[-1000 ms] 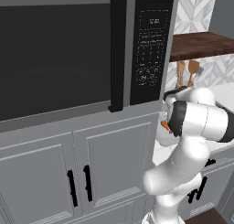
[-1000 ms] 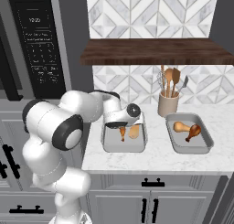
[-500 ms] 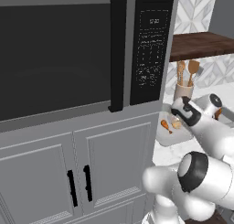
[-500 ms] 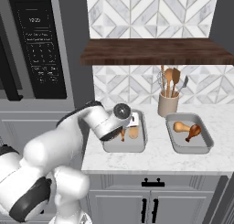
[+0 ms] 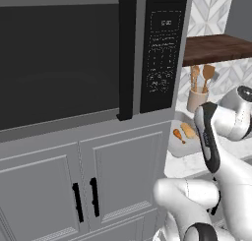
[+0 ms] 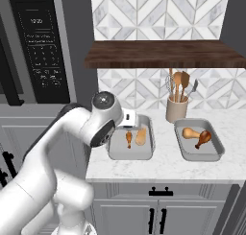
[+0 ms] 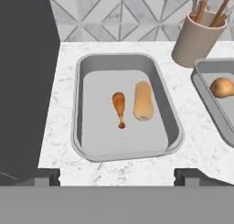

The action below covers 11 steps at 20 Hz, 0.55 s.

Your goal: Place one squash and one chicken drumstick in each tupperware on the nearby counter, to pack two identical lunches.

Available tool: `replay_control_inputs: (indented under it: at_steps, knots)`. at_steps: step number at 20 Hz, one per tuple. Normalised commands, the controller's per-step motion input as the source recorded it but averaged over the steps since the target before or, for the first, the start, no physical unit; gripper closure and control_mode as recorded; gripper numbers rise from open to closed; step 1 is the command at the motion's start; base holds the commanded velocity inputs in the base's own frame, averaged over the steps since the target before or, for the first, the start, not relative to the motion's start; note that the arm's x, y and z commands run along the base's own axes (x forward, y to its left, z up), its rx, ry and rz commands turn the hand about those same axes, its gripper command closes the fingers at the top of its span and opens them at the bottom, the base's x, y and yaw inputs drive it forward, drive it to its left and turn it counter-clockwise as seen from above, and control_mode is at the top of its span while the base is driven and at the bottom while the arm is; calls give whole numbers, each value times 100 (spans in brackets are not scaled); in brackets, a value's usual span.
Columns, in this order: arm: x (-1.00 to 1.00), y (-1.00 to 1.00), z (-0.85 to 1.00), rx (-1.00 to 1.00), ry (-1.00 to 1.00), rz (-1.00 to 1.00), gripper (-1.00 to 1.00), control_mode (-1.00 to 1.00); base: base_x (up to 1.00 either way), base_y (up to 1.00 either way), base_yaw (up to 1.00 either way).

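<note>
With both trays loaded, judged final step: left tray [image 7: 78, 127] holds drumstick [image 7: 119, 107] beside long squash [image 7: 142, 100]; right tray [image 6: 180, 141] holds round squash [image 6: 189, 133] touching dark drumstick [image 6: 203, 138]. Pincer [image 7: 116, 178] released, empty, above surface [image 7: 192, 141]. Next: retract clear, w/o nudging trays.

Legible text: one item only. Microwave control panel [image 6: 44, 54], display at 12 o'clock of the panel: pale digits, apparently "10:20", too small to confirm. Keypad rows beneath, toward 6 o'clock: markings present but unreadable. Same panel in left base view [image 5: 163, 53]: display digits and keys blurred, not legible.
</note>
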Motion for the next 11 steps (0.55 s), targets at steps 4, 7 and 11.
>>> replay_control_inputs:
  at_steps: [4, 7, 11]
  knots:
    - [-96, 0, 100, 3, -6, -5, -100, -100, 0, 0, 0]
    - [-98, 3, 100, 9, -3, -7, -100, -100, 0, 0, 0]
    - [-96, 39, 93, 15, -14, -8, -100, -100, 0, 0, 0]
